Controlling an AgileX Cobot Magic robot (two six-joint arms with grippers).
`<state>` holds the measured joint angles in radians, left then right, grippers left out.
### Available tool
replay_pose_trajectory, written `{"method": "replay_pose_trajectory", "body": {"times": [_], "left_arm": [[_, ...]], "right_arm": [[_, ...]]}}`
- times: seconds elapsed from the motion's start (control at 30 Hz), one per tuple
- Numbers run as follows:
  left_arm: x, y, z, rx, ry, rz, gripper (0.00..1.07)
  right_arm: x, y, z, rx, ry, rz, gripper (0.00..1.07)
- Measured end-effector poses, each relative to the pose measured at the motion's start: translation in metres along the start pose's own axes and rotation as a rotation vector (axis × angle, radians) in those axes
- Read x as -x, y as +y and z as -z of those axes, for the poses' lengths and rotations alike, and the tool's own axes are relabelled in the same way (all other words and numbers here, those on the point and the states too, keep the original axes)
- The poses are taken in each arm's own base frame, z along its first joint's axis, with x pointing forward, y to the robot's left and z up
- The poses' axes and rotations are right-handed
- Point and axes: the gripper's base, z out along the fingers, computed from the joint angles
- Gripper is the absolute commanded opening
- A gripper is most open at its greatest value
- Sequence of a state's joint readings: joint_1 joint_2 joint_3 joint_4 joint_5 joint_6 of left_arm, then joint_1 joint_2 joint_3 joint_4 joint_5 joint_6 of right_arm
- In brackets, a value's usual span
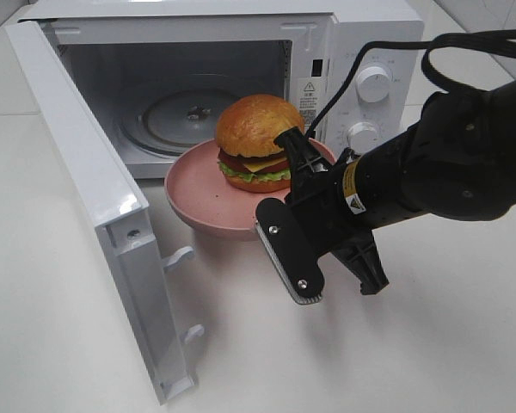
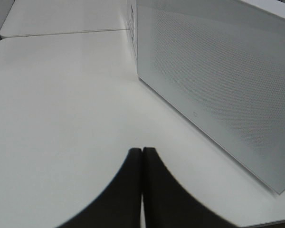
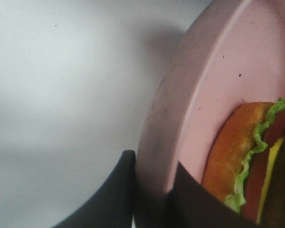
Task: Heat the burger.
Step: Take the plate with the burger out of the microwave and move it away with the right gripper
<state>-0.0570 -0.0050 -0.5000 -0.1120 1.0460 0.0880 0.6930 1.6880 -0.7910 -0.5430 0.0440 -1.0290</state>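
The burger [image 1: 256,138], with its glossy brown bun, lettuce and cheese, sits on a pink speckled plate [image 1: 193,194] just in front of the open microwave [image 1: 361,34]. My right gripper [image 1: 299,165] is shut on the plate's near right rim, one finger over the rim beside the burger. In the right wrist view the gripper [image 3: 154,192] clamps the plate's edge [image 3: 199,95], with the burger [image 3: 237,156] close by. The plate looks slightly raised off the table. My left gripper [image 2: 142,159] is shut and holds nothing, low over the table outside the microwave door [image 2: 218,85].
The microwave door [image 1: 86,189] swings out to the left and reaches toward the front of the table. Inside the cavity lies a glass turntable [image 1: 176,116]. Two knobs [image 1: 374,86] are on the right panel. A black cable [image 1: 464,43] loops over my right arm.
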Motion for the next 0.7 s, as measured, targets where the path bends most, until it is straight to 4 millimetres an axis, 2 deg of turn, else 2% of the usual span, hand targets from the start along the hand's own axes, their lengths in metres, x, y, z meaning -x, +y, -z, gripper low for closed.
{"method": "replay_pose_trajectory", "body": {"times": [0.4, 0.47, 0.57, 0.63, 0.7], "left_arm": [[0.000, 0.000, 0.000, 0.000, 0.000, 0.000, 0.00], [0.000, 0.000, 0.000, 0.000, 0.000, 0.000, 0.00], [0.000, 0.000, 0.000, 0.000, 0.000, 0.000, 0.00], [0.000, 0.000, 0.000, 0.000, 0.000, 0.000, 0.00], [0.000, 0.000, 0.000, 0.000, 0.000, 0.000, 0.00]], "right_arm": [[-0.004, 0.028, 0.030, 0.055, 0.033, -0.001, 0.00], [-0.005, 0.037, 0.044, 0.059, 0.045, -0.002, 0.00], [-0.006, 0.040, 0.047, 0.063, 0.050, -0.003, 0.00], [-0.008, 0.052, 0.059, 0.095, 0.076, -0.008, 0.00], [-0.009, 0.055, 0.062, 0.103, 0.084, -0.015, 0.00]]}}
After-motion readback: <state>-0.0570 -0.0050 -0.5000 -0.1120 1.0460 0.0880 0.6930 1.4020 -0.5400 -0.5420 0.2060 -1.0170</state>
